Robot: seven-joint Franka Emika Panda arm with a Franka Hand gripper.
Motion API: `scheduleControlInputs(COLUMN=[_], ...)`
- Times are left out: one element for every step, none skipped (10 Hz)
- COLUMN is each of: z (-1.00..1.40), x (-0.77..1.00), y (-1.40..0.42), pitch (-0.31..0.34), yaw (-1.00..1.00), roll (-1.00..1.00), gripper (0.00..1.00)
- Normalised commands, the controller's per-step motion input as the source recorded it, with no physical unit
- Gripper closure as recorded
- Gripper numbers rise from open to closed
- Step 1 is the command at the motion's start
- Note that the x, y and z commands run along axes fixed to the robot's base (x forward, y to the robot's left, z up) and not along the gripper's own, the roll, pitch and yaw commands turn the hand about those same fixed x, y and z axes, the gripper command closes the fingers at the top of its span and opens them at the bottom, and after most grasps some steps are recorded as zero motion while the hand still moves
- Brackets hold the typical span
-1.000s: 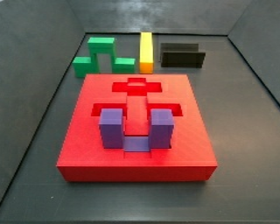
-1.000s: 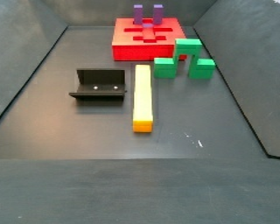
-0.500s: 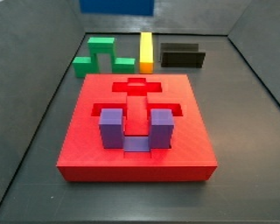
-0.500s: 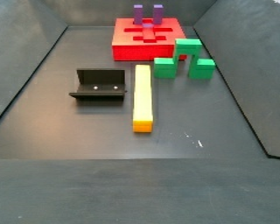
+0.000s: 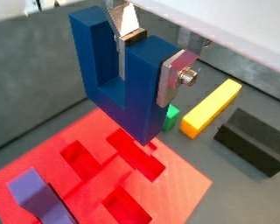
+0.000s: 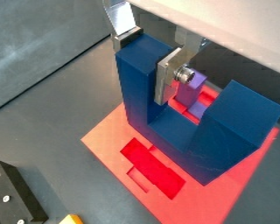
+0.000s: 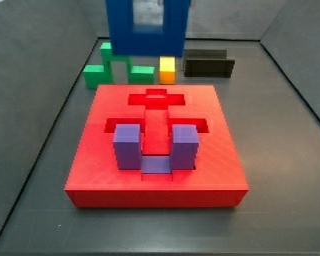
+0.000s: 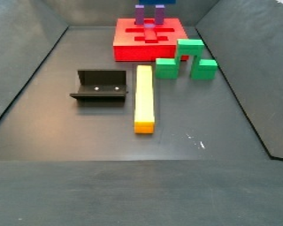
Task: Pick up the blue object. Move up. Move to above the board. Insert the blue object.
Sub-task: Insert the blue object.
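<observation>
Look at both wrist views and you find the gripper (image 5: 140,54) high over the bench, its fingers (image 6: 168,74) clamped on one prong of the blue object (image 5: 122,74), which hangs clear above the board (image 5: 101,179). In a wrist view, the block's base and prongs (image 6: 189,118) cover part of the red slab (image 6: 130,144), and an open recess (image 6: 150,168) lies below and to the side of it. In a side view, you see the blue block (image 7: 147,28) at the top of the picture, above the board's far end (image 7: 156,150).

The purple block (image 7: 155,148) sits in a recess at the slab's other end, prongs upright. Beyond the board, the green block (image 7: 112,62), the yellow bar (image 7: 167,70) and the fixture (image 7: 210,64) rest on the bench (image 7: 276,190). In the side view looking the opposite way, the board (image 8: 148,40) lies at the bench's far edge, with the green block (image 8: 187,58) just beside it, and the yellow bar (image 8: 144,97) and fixture (image 8: 99,86) near the middle.
</observation>
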Motion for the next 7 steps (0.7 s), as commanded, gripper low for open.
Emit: scheduleControlInputs(z=[-0.53, -0.46, -0.45, -0.46, -0.47, -0.47, -0.45], x=[0.23, 0.17, 0.16, 0.13, 0.12, 0.15, 0.15], y=[0.12, 0.11, 0.11, 0.1, 0.02, 0.0, 0.0], pitch=[-0.086, -0.07, -0.067, -0.069, -0.066, -0.06, -0.044], yaw=[0.0, 0.0, 0.0, 0.0, 0.0, 0.0, 0.0], roll=[0.0, 0.0, 0.0, 0.0, 0.04, 0.05, 0.04], gripper=[1.0, 1.0, 1.0, 1.0, 1.0, 1.0, 1.0])
